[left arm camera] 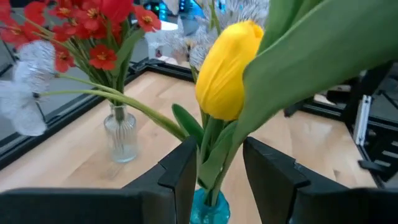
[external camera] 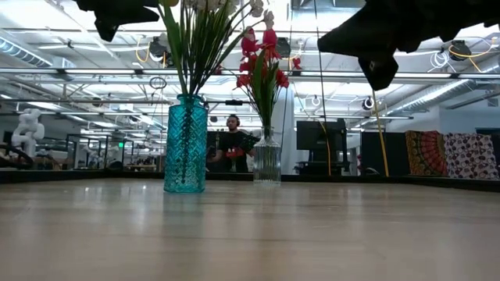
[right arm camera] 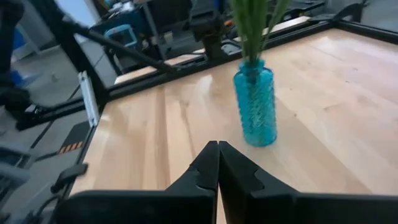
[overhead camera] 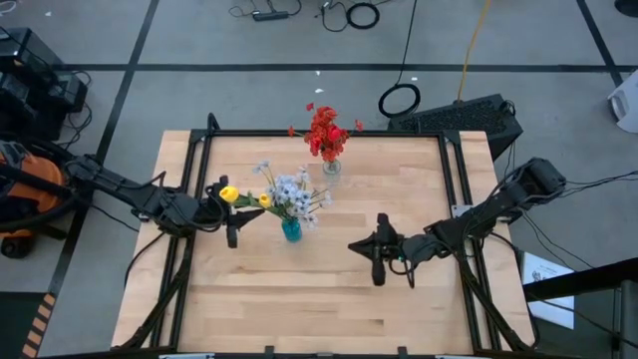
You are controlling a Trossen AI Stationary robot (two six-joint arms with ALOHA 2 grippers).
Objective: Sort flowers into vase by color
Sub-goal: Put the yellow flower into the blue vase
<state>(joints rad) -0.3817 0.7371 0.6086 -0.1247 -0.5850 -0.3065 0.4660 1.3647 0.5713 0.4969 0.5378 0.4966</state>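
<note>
A pale wooden table [overhead camera: 319,289] with a black metal frame carries two vases. Near the middle stands a tall teal ribbed glass vase [external camera: 185,144] that holds green stalks topped with pale white-grey sprays [overhead camera: 291,189]. Toward the far edge stands a small clear ribbed glass vase [external camera: 266,160] filled with red blooms [overhead camera: 325,130].

The left gripper [left arm camera: 214,180] hangs just beside the teal vase, directly above its mouth in its own wrist view. Its two dark fingers [left arm camera: 186,177] stand partly apart, open around the green stalk of a yellow tulip-like bud [left arm camera: 227,68]. The bud sits upright above the fingers, and a broad green leaf [left arm camera: 323,56] sweeps across beside it. A second yellow bud [overhead camera: 265,200] shows near the sprays.

The right gripper [right arm camera: 218,168] hovers over bare wood on the other side of the table, well apart from both vases, its jaws pressed together and holding nothing.

Beyond the table, a person [external camera: 232,144] stands in the room.
</note>
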